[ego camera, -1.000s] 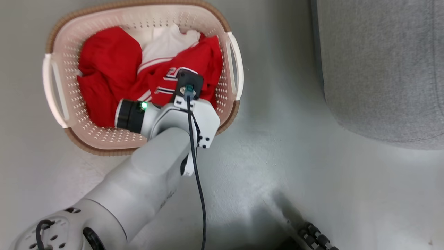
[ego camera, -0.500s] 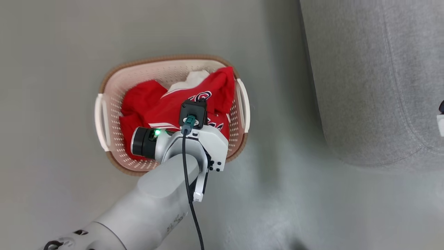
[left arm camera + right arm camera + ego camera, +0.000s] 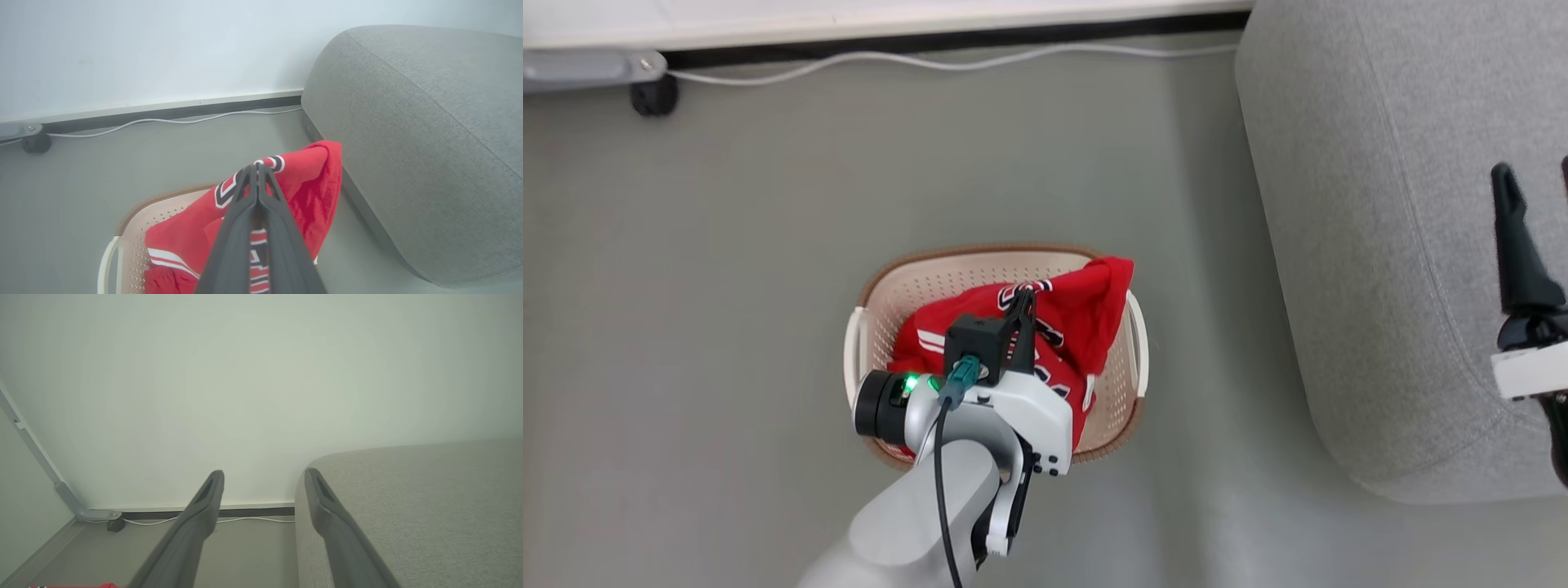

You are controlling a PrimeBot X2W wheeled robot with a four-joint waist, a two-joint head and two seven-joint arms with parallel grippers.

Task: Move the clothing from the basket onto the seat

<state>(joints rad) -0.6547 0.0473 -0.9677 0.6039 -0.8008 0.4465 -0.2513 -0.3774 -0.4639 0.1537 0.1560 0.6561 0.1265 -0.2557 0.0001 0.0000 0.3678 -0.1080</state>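
- On the grey floor by the wall, the head view shows the cream basket standing just beside the big grey sofa, not touching it.
- The left gripper hangs over the basket with its two dark fingers pressed together on the red jersey, pinching it near the navy-and-white lettering.
- The jersey is drawn up to a peak at the fingers; one corner hangs out past the basket's rim on the sofa side, and the rest falls back inside.
- The right gripper is over the sofa at the right edge, with one long finger in full view and only a sliver of the other, well apart from it, and nothing between them.
- A white cable runs along the foot of the wall, near a small black wheel.
- In the left wrist view, the fingers meet tip to tip with red cloth and a strip of lettering caught between them.
- The jersey's white stripes show lower down, above the basket's perforated wall and one white handle; the sofa's rounded end rises just to the right.
- More red cloth lies under the stripes; I cannot tell whether it is a second garment.
- In the right wrist view, that gripper's fingers stand wide and empty, pointing at the pale wall, the sofa's top beneath the right one.
- A scrap of red shows at the bottom left edge, too small to identify.
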